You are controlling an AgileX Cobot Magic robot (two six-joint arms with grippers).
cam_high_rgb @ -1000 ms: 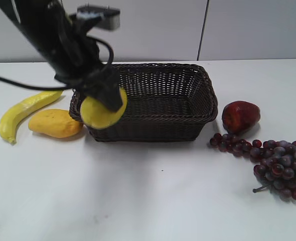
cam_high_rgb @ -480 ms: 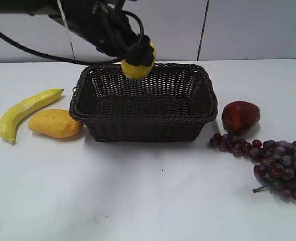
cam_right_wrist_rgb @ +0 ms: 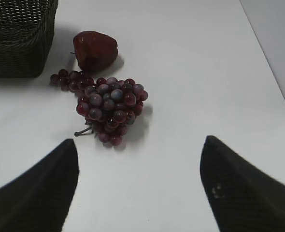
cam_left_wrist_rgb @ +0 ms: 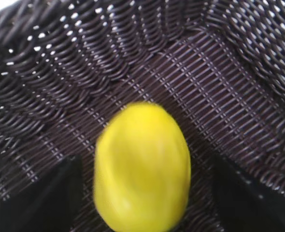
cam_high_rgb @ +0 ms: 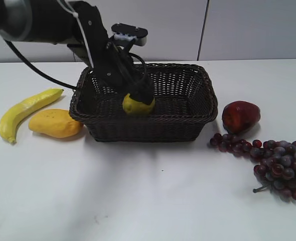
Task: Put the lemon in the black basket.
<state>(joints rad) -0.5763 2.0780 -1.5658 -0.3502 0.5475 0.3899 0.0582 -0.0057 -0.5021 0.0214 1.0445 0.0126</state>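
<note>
Smooth, oval, bright yellow: the lemon (cam_high_rgb: 138, 105), low inside the black basket (cam_high_rgb: 198, 108), near its left-middle, over the woven floor. Dark wicker, rectangular, flared sides, braided rim. Left gripper (cam_left_wrist_rgb: 142, 193) reaching down into the basket, jaws spread wide on either side of the lemon (cam_left_wrist_rgb: 141, 189), gaps visible both sides, not clamping. Right gripper (cam_right_wrist_rgb: 140, 186) hovering over bare tabletop, jaws wide apart, holding nothing. Plain white matte tabletop (cam_high_rgb: 148, 201), pale panelled wall behind. Left of the basket: curved yellow banana (cam_high_rgb: 22, 113), dimpled orange-yellow fruit (cam_high_rgb: 54, 123). Right: glossy red apple (cam_high_rgb: 241, 116), knobbly purple grapes (cam_high_rgb: 273, 163).
</note>
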